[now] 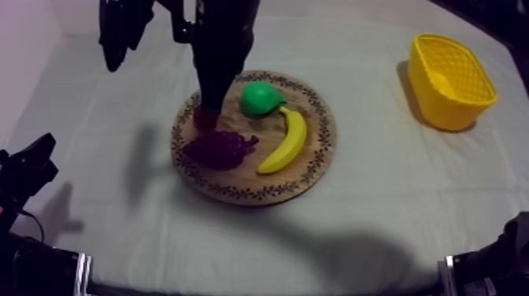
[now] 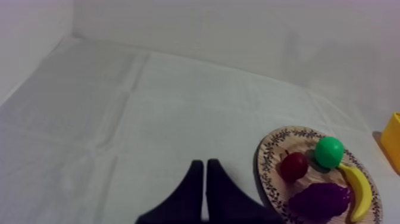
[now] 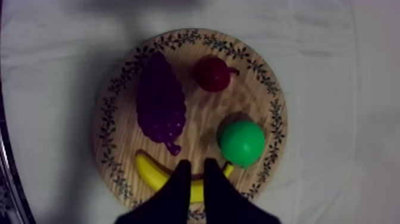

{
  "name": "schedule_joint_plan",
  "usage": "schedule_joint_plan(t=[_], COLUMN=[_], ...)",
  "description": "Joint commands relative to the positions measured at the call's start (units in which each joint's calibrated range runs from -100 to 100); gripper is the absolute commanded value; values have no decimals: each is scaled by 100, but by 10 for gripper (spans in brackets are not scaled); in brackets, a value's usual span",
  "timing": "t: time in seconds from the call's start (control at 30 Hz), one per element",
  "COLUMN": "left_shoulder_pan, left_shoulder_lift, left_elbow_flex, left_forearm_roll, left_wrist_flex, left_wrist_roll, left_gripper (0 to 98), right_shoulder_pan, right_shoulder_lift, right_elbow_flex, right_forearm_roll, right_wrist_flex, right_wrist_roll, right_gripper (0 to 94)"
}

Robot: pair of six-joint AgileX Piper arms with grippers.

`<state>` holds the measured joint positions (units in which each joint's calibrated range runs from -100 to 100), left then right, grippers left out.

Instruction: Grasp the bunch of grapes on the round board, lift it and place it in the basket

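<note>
- Grey-white cloth covers the worktop (image 1: 378, 212), where a round wooden board (image 1: 252, 194) with a patterned rim sits near the middle.
- Pictured on the board: the bunch of grapes (image 1: 219, 149) lies on its side on the wood, at the part of the board nearest the left arm. Nothing grips it.
- Sharing the board are a small red fruit (image 3: 211, 72), a green pear (image 1: 260, 98) and a banana (image 1: 287, 142). The grapes' stem end lies just beside the banana.
- At the worktop's far right, well apart from the board, stands the yellow basket (image 1: 441, 106).
- Seen from the right wrist, the right gripper (image 3: 196, 167) hangs high above the board, over the banana and clear of the grapes. Its fingers are parted a little, with nothing between them.
- From above, the right arm reaches in from the upper edge and hides part of the small red fruit.
- Low at the left side, the left gripper (image 2: 203, 164) is clenched on nothing, its fingers pressed into a narrow wedge. It points across bare cloth, with the board off to one side.
</note>
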<state>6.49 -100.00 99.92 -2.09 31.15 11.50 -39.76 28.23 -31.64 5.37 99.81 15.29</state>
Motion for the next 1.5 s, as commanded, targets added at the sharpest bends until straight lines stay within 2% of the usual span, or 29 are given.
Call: schedule_joint_plan(t=[0.0,0.17,0.43,0.6,0.9,1.47], left_shoulder_pan=[-1,-1,-1,-1,-1,-1], left_shoulder_lift=[0,0,0,0,0,0], left_elbow_flex=[-4,-4,-4,-4,-4,-4], left_forearm_roll=[-4,-4,-4,-4,-4,-4], left_wrist_flex=[-3,-3,-3,-3,-3,-3], left_wrist_roll=[0,0,0,0,0,0], left_gripper=[1,1,1,1,1,1], right_shoulder_pan=[11,46,4,-7,29,156], right_shoulder_lift=[86,251,355,367,454,1247], right_elbow_flex=[-62,-237,-344,-302,-124,-130], right_forearm_roll=[5,14,255,234,101,-339], right_wrist_flex=[2,2,2,2,2,-12], right_wrist_roll=[-12,-26,-117,-111,2,547], right_gripper=[95,179,515,621,681,674])
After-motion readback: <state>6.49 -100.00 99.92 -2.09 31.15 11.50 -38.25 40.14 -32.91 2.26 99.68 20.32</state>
